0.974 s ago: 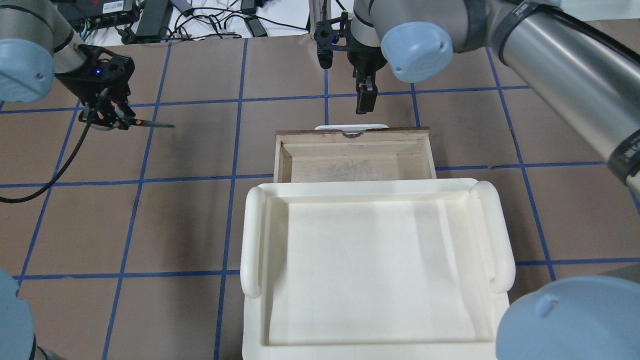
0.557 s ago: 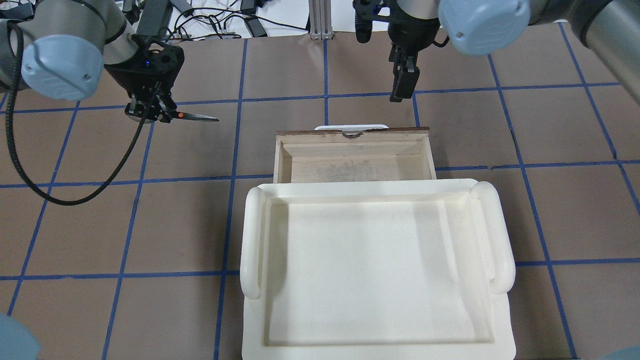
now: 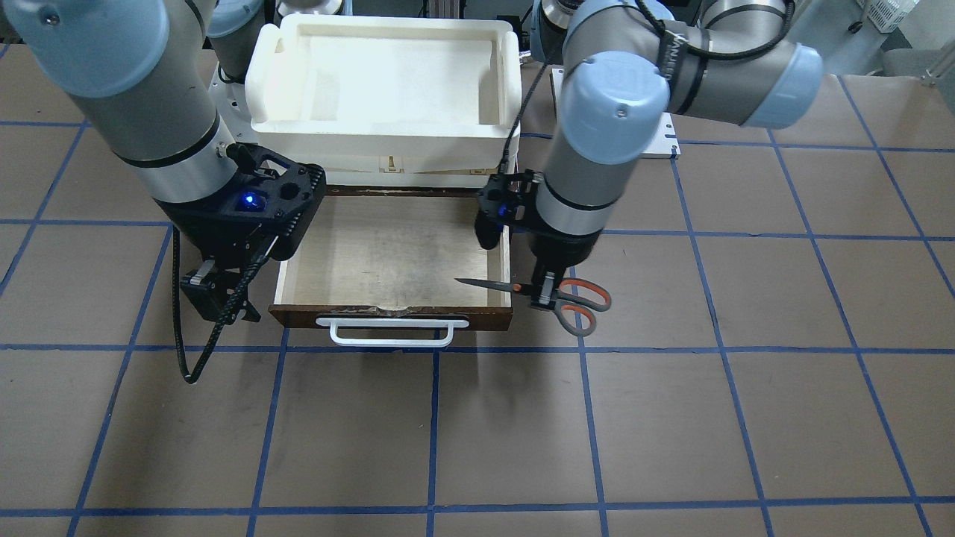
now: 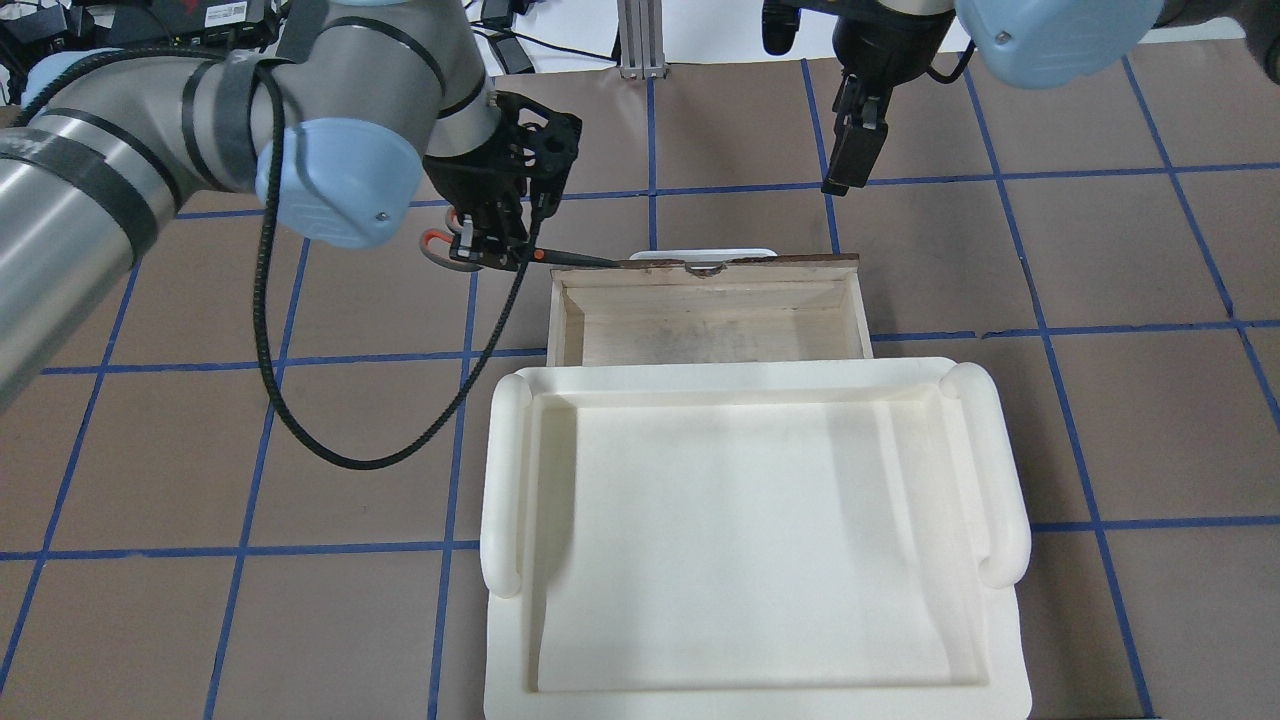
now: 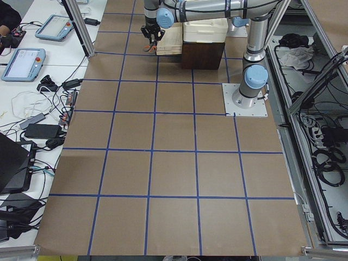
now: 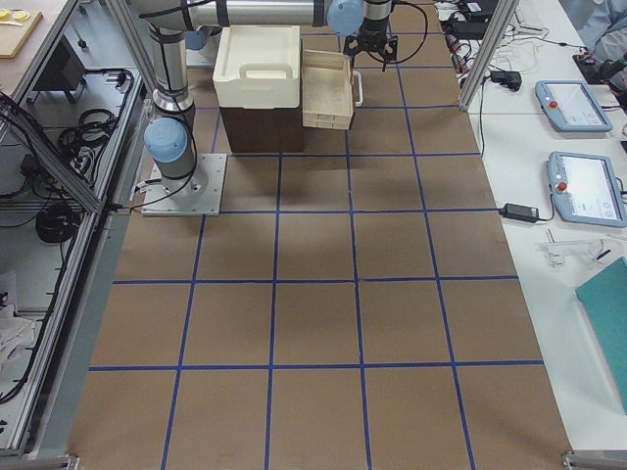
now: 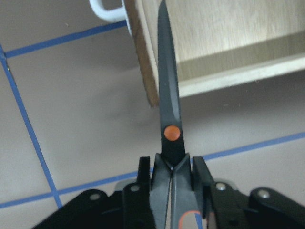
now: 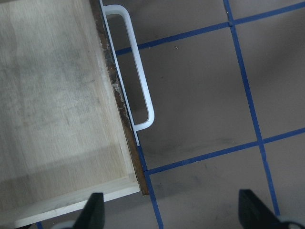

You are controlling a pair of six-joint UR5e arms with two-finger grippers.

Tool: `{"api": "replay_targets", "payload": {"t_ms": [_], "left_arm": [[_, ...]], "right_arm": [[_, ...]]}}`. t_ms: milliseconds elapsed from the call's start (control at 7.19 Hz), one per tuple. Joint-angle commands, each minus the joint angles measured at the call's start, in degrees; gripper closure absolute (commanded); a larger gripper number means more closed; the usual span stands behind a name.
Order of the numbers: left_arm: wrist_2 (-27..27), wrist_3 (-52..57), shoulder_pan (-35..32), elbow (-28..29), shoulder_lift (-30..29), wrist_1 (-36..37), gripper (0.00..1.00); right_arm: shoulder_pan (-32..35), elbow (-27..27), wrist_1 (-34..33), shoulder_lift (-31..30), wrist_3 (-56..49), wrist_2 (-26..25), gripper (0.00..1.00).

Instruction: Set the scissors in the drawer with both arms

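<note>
Scissors [image 7: 169, 109] pinched in the left claw [image 3: 547, 297], blades over the drawer's [image 3: 492, 317] corner; right claw [image 8: 174, 212] spread.

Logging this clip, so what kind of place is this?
Probably a robotics lab: two arms at a tape-gridded table, with teach pendants and cables on a side bench.

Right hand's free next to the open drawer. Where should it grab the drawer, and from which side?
Probably the white bar handle on the drawer front, at mid-span. The bar runs along the dark front and stands off it, which leaves a gap for one finger. Bring the right hand, which is open, down from above so it straddles the bar's thin section. The flat front panel itself offers little to pinch.
</note>
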Motion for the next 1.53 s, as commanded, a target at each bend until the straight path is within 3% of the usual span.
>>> {"api": "replay_targets", "payload": {"t_ms": [0, 139, 835, 1391], "left_arm": [[-0.82, -5.07, -5.52, -0.02, -0.44, 0.38, 1.0], [-3.53, -5.33, -6.31, -0.28, -0.7, 0.38, 1.0], [-3.56, -8.41, -11.67, -1.95, -1.67, 0.56, 1.0], [-3.64, -10.08, -11.68, -2.48, -3.77, 0.56, 1.0]], "right_arm": [[-1.55, 0.05, 0.1, -0.74, 4.49, -0.22, 0.0], [-2.17, 0.05, 1.05, -1.27, 7.03, -0.4, 0.0], [-4.28, 0.13, 1.33, -1.8, 24.17, -0.66, 0.0], [-4.2, 0.22, 1.15, -1.8, 37.61, -0.58, 0.0]]}}
